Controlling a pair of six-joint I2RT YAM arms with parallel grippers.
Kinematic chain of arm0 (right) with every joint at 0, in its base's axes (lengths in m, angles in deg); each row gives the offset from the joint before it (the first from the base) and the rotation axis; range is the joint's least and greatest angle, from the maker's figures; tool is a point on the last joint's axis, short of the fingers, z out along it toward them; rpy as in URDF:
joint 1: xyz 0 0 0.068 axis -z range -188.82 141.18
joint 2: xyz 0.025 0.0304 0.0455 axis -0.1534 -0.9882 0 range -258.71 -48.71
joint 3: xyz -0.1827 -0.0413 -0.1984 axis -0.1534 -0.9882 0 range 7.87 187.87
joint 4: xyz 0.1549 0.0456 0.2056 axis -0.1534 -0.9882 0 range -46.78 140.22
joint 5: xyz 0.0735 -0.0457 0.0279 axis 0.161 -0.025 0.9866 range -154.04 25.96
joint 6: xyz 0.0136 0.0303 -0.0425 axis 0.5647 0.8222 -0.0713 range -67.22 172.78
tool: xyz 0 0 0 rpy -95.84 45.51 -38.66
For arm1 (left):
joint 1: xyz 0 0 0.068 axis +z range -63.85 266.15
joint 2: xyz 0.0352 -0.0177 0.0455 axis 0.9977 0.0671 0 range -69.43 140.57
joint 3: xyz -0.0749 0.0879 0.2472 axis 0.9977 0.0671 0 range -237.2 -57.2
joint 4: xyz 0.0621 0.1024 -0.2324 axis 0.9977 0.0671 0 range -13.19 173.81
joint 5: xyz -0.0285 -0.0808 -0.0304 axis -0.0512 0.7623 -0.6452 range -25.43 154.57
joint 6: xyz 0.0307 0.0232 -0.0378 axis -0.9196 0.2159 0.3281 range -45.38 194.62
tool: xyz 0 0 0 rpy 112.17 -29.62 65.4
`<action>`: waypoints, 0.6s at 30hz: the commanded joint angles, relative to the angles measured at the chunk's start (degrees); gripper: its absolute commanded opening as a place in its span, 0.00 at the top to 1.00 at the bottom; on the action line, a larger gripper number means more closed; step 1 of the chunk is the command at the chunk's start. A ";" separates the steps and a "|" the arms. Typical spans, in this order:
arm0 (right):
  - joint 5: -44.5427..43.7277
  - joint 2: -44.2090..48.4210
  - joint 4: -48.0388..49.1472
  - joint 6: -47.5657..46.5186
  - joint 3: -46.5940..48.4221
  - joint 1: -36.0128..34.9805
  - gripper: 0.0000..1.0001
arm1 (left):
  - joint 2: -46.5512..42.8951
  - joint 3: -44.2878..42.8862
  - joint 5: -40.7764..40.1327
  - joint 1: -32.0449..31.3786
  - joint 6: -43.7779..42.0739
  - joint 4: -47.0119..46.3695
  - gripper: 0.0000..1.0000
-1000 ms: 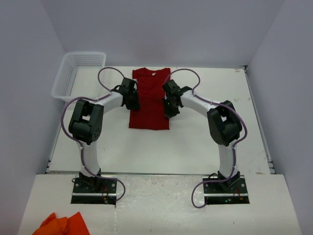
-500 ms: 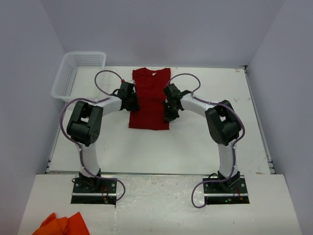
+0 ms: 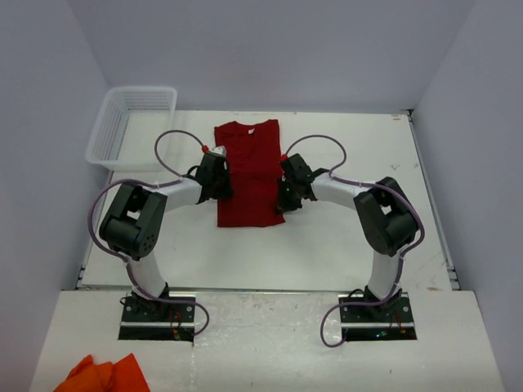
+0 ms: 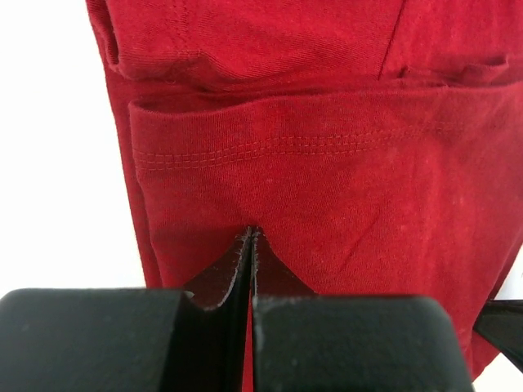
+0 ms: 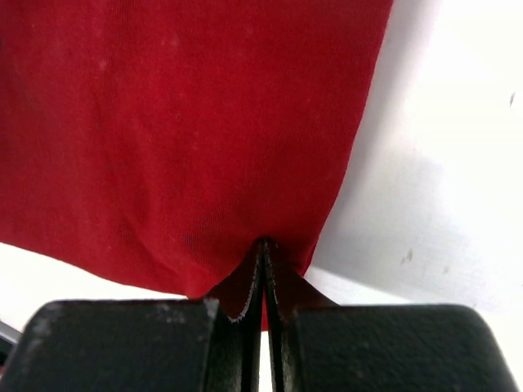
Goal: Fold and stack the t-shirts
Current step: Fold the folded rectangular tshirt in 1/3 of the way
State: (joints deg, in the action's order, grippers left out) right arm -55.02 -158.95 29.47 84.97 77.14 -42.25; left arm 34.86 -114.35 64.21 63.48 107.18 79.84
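A red t-shirt [image 3: 249,175] lies on the white table, its sides folded in to a long narrow shape, neck at the far end. My left gripper [image 3: 219,181] is shut on its left edge; in the left wrist view [image 4: 253,237] the cloth [image 4: 327,163] is pinched between the closed jaws. My right gripper [image 3: 283,194] is shut on its right edge; in the right wrist view [image 5: 264,245] the red cloth [image 5: 180,122] is pinched the same way. An orange shirt [image 3: 102,376] lies bunched at the near left corner.
A white mesh basket [image 3: 131,122] stands at the table's far left. The table's raised rim [image 3: 429,196] runs along the right side. Both arm bases sit at the near edge.
Both grippers have moved nearer to the arm bases, and the red shirt has slid toward the near edge with them. Its neck end now lies further from the back edge.
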 commanded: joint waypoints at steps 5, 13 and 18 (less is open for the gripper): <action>-1.90 3.88 -1.23 3.94 -13.71 -4.18 1.00 | -4.26 9.94 -1.22 -1.84 1.28 6.82 1.00; -3.39 10.91 1.50 9.29 -22.51 -7.70 1.00 | -10.94 16.97 -1.40 -2.98 2.16 5.85 1.00; -4.36 14.34 3.70 12.55 -28.66 -9.46 1.00 | -15.25 20.66 -1.75 -3.95 3.30 5.32 1.00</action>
State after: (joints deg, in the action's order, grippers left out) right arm -55.50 -143.38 40.99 95.55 54.28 -50.32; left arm 20.22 -97.54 63.88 60.29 109.87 78.47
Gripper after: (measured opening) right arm 0.003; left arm 0.002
